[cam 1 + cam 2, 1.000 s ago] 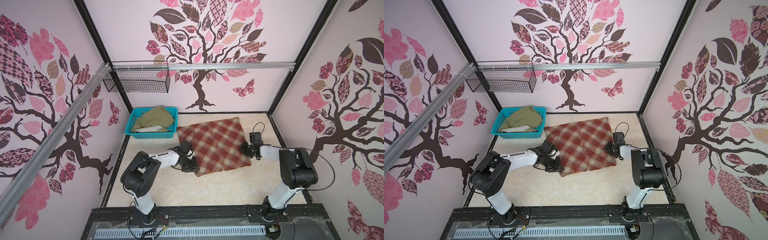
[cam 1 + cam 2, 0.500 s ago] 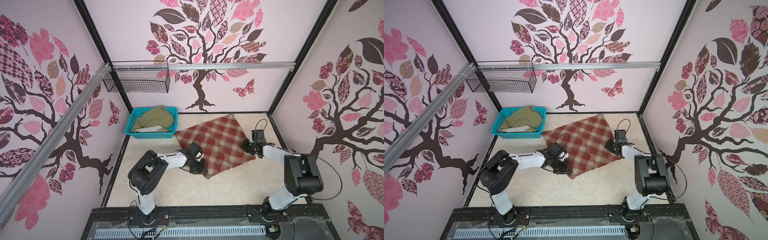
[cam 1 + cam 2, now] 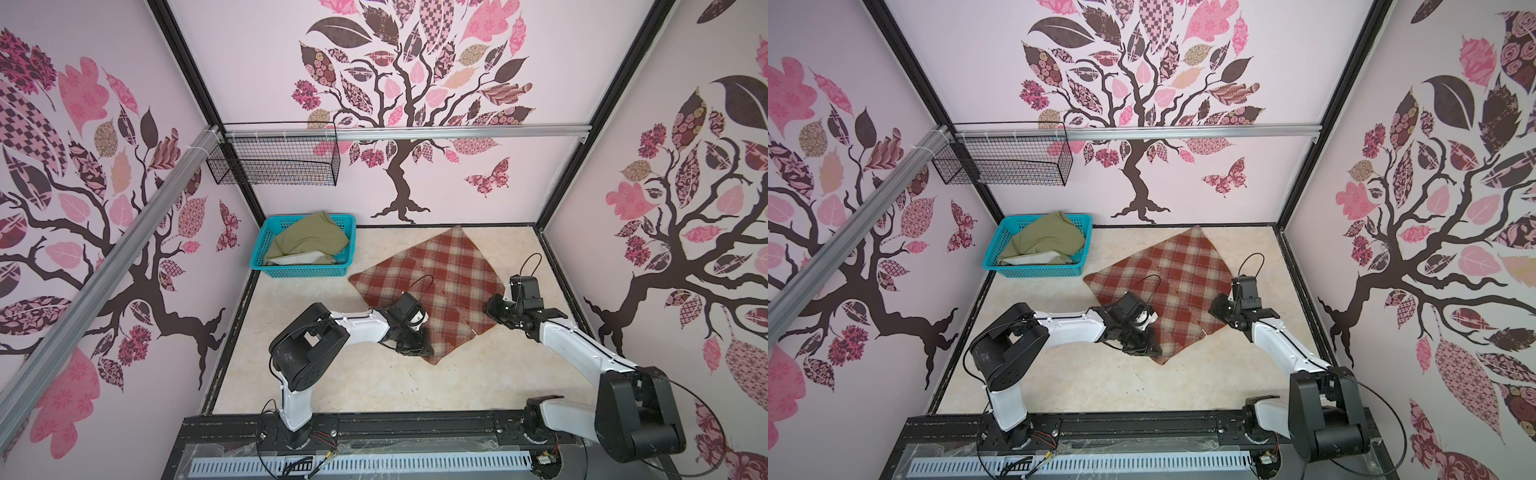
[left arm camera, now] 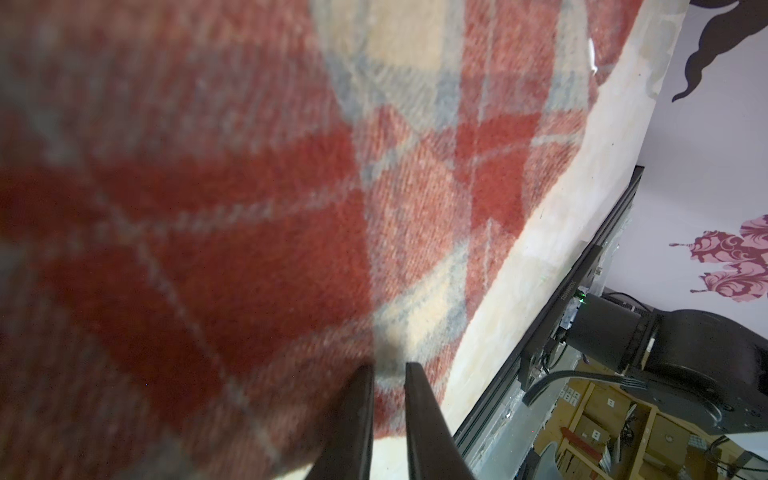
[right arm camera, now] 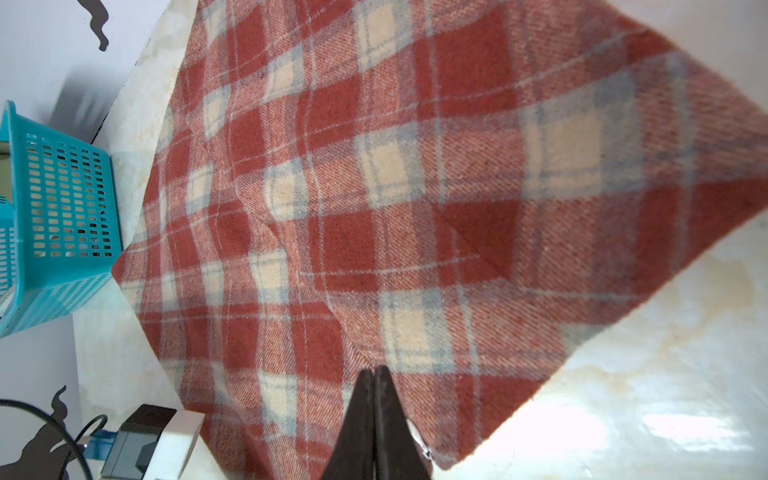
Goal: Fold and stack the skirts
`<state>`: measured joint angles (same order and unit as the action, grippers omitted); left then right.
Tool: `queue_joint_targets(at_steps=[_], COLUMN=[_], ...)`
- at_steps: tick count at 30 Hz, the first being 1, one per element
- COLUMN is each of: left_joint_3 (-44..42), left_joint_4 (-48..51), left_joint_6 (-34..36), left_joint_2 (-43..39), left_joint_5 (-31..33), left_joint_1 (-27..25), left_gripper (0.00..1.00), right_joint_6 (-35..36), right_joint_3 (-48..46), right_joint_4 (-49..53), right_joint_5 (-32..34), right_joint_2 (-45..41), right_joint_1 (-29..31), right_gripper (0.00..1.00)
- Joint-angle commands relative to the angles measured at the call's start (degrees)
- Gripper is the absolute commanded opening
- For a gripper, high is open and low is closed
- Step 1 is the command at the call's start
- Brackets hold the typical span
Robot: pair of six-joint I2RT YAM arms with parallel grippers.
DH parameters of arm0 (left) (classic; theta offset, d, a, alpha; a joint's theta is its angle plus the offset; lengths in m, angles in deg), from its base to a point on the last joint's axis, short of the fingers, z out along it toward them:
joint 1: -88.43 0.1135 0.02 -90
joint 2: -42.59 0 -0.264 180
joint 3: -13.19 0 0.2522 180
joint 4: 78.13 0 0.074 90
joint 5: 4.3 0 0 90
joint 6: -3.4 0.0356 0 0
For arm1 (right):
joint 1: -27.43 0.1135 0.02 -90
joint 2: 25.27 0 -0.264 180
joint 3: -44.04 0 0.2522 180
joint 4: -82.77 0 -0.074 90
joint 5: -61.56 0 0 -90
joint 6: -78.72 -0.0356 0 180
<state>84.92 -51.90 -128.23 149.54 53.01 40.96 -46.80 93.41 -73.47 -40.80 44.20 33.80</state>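
the plaid skirt (image 3: 440,282) has swung from square to a diamond on the table (image 3: 374,386), one corner now at the back wall. my left gripper (image 4: 388,368) rests slightly open on its near-left edge. my right gripper (image 5: 375,372) is clenched tight at its right edge; whether cloth sits between, i cannot tell. the olive skirt (image 3: 311,243) lies heaped in the turquoise basket (image 3: 303,272).
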Motion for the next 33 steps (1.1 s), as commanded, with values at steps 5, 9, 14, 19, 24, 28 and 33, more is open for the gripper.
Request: queue_joint_targets(at_steps=[5, 9, 14, 19, 24, 28, 33], left_joint_3=[2.0, 3.1, 2.7, 3.2, 2.1, 0.1, -4.9], left_joint_4=[2.5, 7.4, 8.3, 9.5, 8.2, 6.7, 2.7], left_joint_6=[1.4, 4.7, 6.7, 8.9, 8.6, 7.3, 4.1], left_joint_2=[-7.7, -10.3, -9.5, -6.5, -4.7, -3.9, -4.8], left_joint_5=[-0.8, 3.0, 5.1, 7.7, 7.8, 6.7, 5.4], left_joint_1=[8.4, 13.3, 17.7, 18.4, 18.5, 18.5, 17.7], left_gripper=[0.18, 0.18, 0.18, 0.18, 0.18, 0.18, 0.18], right_joint_6=[0.2, -1.1, -0.6, 0.6, -0.4, 0.4, 1.5], right_joint_3=[-5.6, -9.4, -10.7, -9.1, -8.3, -6.1, -4.3], right_joint_4=[3.3, 1.4, -1.0, -3.0, -6.6, -6.9, -7.3], right_joint_5=[2.8, 0.8, 0.6, 1.6, 2.4, 2.8, 3.3], right_joint_2=[-8.3, -9.0, -6.9, -1.6, 3.6, 8.0, 11.4], right_joint_1=[7.2, 7.6, 7.7, 7.6, 7.6, 7.6, 6.9], right_gripper=[0.08, 0.09, 0.09, 0.10, 0.08, 0.07, 0.06])
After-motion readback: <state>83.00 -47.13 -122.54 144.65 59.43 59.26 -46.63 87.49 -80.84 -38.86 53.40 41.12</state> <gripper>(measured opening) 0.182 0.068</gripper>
